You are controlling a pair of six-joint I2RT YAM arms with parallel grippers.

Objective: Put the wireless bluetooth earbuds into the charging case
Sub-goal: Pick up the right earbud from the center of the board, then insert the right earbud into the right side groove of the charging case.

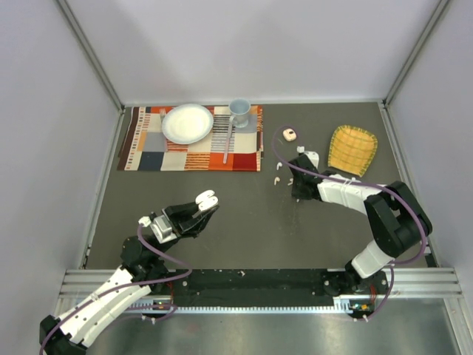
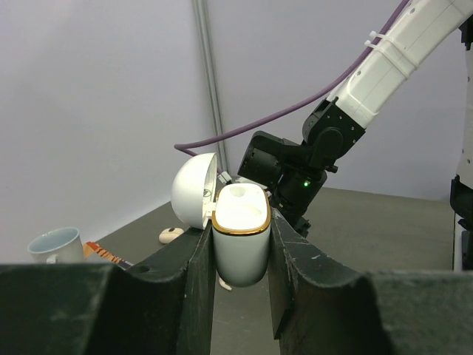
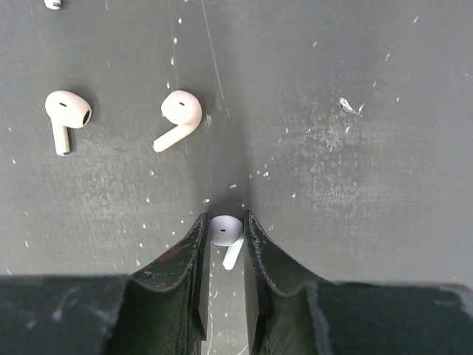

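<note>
Right end effector [image 3: 225, 220] pinched on one earbud [image 3: 224, 231], flat on the worktop [image 3: 355, 185]
Stem runs back toward the wrist. Left end effector [image 2: 240, 225] clamps the open charging case [image 2: 238, 259] upright, well off to the bud's left.

Even, soft light is cast from overhead, and shadows are kept faint. Near fingers [image 3: 177, 288] are blurred in both wrist views. The charging case [image 2: 238, 248] top is slightly overexposed.
</note>
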